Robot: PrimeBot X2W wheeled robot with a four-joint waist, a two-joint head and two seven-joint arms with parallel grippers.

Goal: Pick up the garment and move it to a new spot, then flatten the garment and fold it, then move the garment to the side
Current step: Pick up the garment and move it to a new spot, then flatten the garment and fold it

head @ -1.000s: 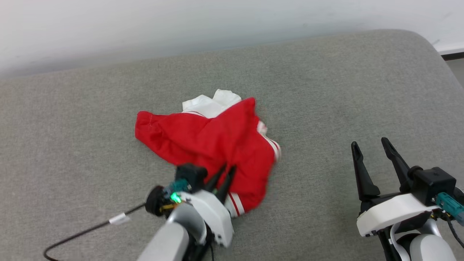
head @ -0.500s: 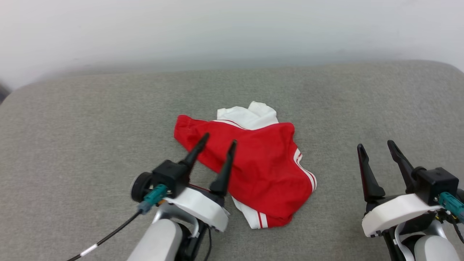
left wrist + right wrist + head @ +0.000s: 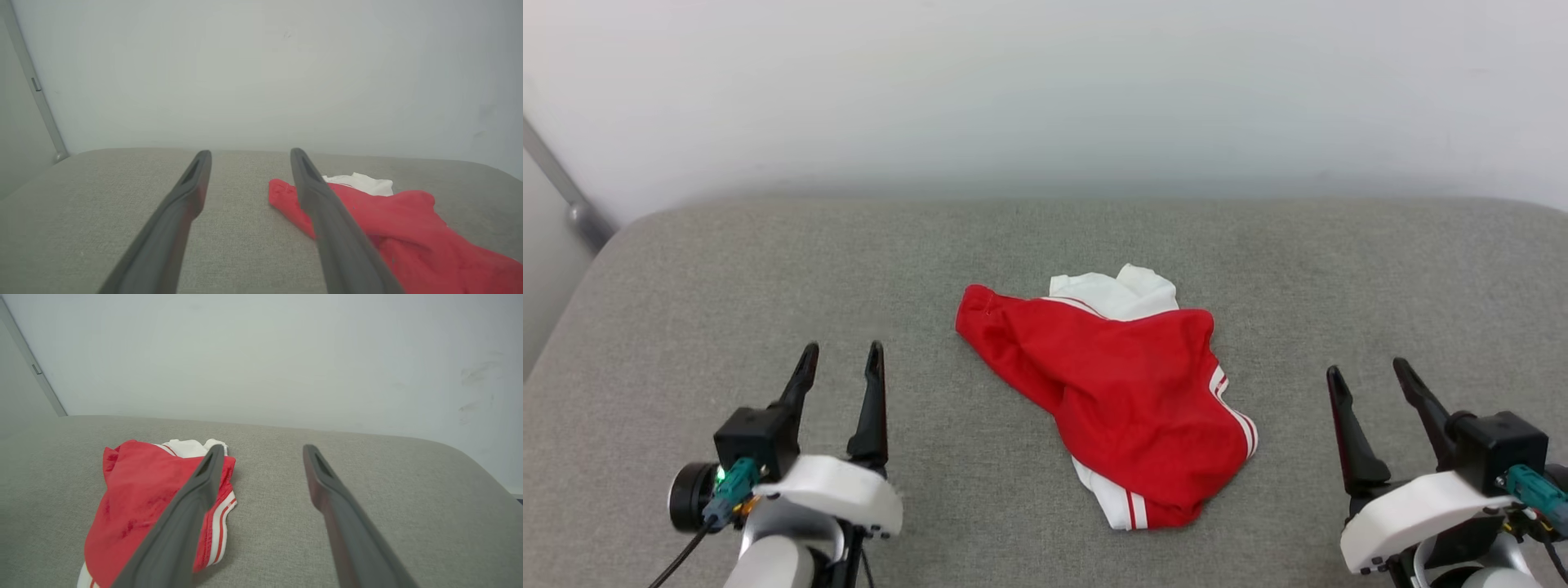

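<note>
Head view: garment (image 3: 1127, 392) amid cushion (image 3: 768, 269), away from edges; left hand (image 3: 842, 349), right hand (image 3: 1366, 367) spread.

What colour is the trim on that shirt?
White with thin red stripes on the garment; clearest in the right wrist view.

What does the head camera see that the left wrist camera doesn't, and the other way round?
Head view adds: the right end effector, open, off to the garment's right; the left end effector's white body and cable; the garment's striped hem nearest the robot.
Left wrist view adds: a small clip on the wall strip, and a low side-on look at the garment humping up off the cushion.
Both share: the left end effector's open fingers, the red and white garment lying free on the grey cushion, and the pale wall.
</note>
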